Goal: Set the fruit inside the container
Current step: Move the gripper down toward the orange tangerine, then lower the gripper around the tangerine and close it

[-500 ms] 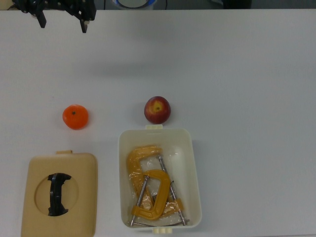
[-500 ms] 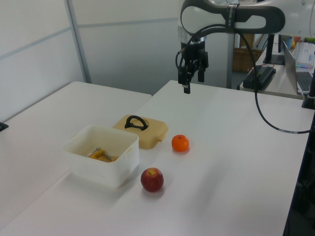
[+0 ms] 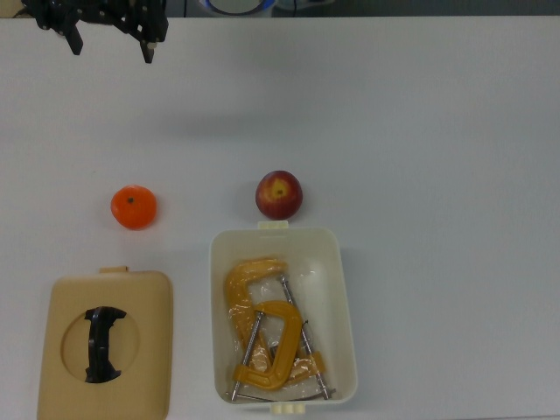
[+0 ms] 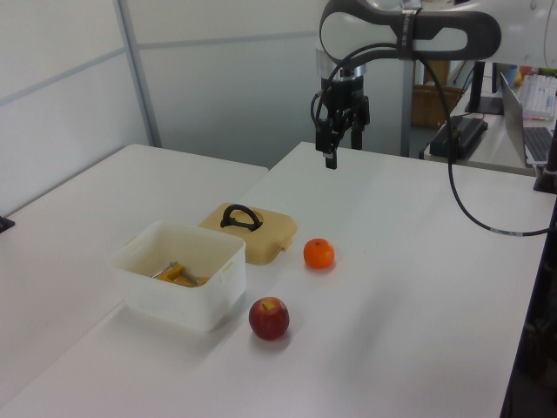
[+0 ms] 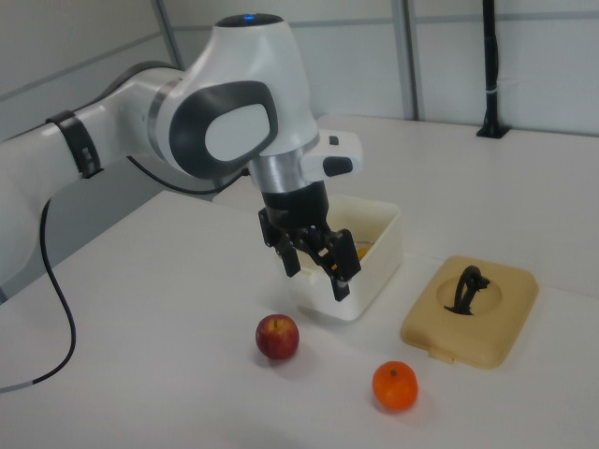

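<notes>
Tool spread wide, empty, slightly lower than before; orange, apple unmoved

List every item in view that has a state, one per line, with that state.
gripper: open, empty, above the table
container: open, lid off, holding orange clamps
lid: flat on the table beside the container, handle up
apple: on the table, stem up, just outside the container's short end
orange: on the table, apart from the lid and apple

White table — orange, apple, tub, lid.
</notes>
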Action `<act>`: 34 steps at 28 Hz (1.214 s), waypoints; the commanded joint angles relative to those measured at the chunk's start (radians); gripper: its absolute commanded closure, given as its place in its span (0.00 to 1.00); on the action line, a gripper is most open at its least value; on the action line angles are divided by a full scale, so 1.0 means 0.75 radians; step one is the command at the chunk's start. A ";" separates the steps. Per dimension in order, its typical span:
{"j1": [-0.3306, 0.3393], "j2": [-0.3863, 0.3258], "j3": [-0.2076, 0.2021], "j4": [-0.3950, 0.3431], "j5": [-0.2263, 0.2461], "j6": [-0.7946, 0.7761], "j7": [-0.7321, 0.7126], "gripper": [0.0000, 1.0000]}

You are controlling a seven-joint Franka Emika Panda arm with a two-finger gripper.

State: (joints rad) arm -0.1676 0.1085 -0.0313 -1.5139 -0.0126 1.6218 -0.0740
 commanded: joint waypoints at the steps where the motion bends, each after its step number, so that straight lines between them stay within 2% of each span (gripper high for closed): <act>1: -0.012 0.017 -0.016 -0.067 0.037 0.075 -0.036 0.00; 9: -0.018 0.082 -0.016 -0.182 0.017 0.322 -0.018 0.00; 12: -0.016 0.089 -0.013 -0.254 -0.028 0.439 0.017 0.00; 17: -0.004 0.131 -0.003 -0.393 -0.153 0.692 0.147 0.00; 20: 0.017 0.193 0.001 -0.397 -0.210 0.764 0.223 0.00; 21: 0.043 0.231 0.001 -0.397 -0.251 0.785 0.278 0.00; 26: 0.080 0.279 0.001 -0.427 -0.349 0.848 0.403 0.00; 30: 0.082 0.309 0.001 -0.438 -0.368 0.885 0.430 0.00; 34: 0.109 0.369 0.001 -0.434 -0.427 0.918 0.514 0.00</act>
State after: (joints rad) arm -0.1056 0.3589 -0.0242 -1.8214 -0.2775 2.2599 0.2335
